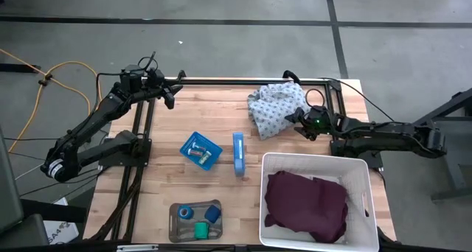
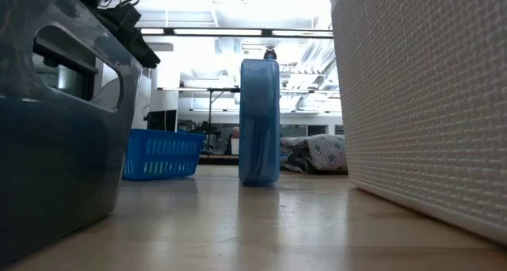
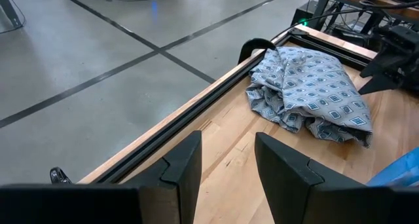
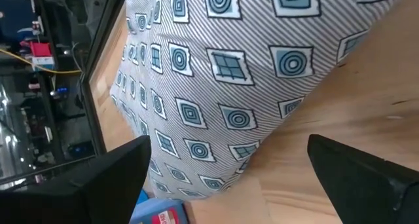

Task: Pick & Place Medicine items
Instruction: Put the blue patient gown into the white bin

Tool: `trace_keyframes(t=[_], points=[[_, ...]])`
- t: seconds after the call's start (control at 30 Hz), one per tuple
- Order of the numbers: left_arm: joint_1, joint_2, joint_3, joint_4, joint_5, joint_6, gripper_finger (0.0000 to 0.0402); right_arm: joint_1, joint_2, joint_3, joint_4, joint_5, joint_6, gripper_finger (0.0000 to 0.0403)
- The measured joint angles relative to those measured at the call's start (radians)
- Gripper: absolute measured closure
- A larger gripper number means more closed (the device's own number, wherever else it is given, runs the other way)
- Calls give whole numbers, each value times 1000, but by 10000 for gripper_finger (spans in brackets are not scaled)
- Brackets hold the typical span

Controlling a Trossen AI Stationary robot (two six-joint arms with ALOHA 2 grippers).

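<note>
From above, the left end effector (image 1: 169,92) hangs empty with its fingers narrowly apart over the far left of the tabletop (image 1: 214,119), the right end effector (image 1: 301,121) stands wide beside the patterned cloth (image 1: 275,108), and the medicine items sit in a grey tray (image 1: 177,224) at the near edge: a blue roll (image 1: 185,212), a green roll (image 1: 200,228) and a blue block (image 1: 213,213). At table height, a blue box (image 2: 259,122) stands upright between a blue basket (image 2: 161,154) and the white bin (image 2: 420,104). The left wrist view shows its narrow fingers (image 3: 185,165) holding nothing, short of the cloth (image 3: 308,93); the right wrist view shows wide fingers (image 4: 121,168) just beside the cloth (image 4: 222,73).
</note>
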Motion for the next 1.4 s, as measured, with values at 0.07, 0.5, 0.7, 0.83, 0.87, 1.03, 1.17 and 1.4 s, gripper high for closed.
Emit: trace_keyframes(t=[0.07, 0.5, 0.7, 0.83, 0.87, 1.03, 1.17, 1.4], points=[[0, 0, 0, 0, 0, 0, 266, 0, 0, 0, 5, -1, 1, 4], [0, 0, 0, 0, 0, 0, 266, 0, 0, 0, 5, 15, -41, 4], [0, 0, 0, 0, 0, 0, 266, 0, 31, 0, -8, 39, 7, 4], [0, 0, 0, 0, 0, 0, 266, 0, 78, 0, 28, 58, 29, 3], [0, 0, 0, 0, 0, 0, 266, 0, 90, 0, 43, 63, 31, 3], [0, 0, 0, 0, 0, 0, 266, 0, 153, 0, 111, 78, 55, 3], [0, 0, 0, 0, 0, 0, 266, 0, 212, 0, 171, 79, 65, 3], [0, 0, 0, 0, 0, 0, 266, 0, 327, 0, 305, 99, 83, 3]])
